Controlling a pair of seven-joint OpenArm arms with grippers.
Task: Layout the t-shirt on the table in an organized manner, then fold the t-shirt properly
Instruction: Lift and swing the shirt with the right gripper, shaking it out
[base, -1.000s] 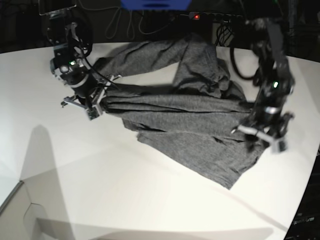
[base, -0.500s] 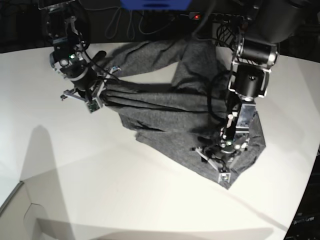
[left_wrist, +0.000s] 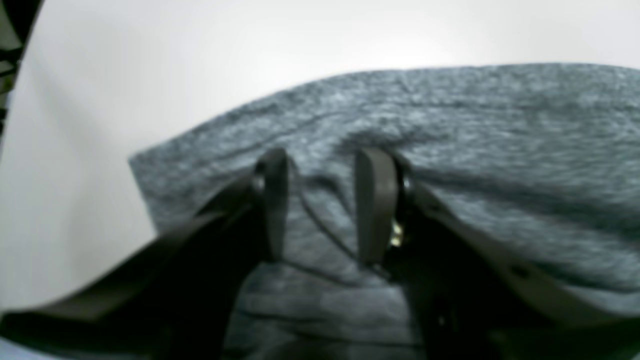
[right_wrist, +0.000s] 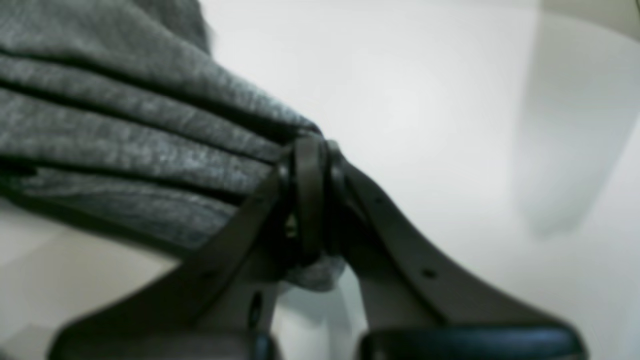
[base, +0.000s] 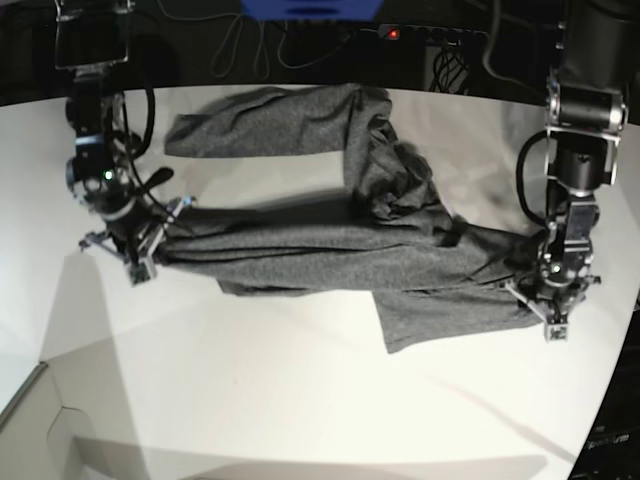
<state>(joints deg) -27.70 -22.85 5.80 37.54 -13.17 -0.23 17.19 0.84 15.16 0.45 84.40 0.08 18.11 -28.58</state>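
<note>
The t-shirt (base: 330, 250) is heathered dark grey, a fine fleck of lighter grey over charcoal, plain and without print; its folds read near black in the right wrist view. The table (base: 250, 400) is smooth white, shaded pale grey toward 7 o'clock. The left gripper (left_wrist: 320, 200) and right gripper (right_wrist: 310, 200) have matte black fingers. At 12 o'clock in the base view, a blue panel (base: 310, 8) and a small red light (base: 393, 33) stand against black.

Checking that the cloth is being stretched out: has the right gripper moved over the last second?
Yes. In the base view the right gripper, shut on the t-shirt, has pulled outward and nearer the camera, away from the table's far edge.
</note>
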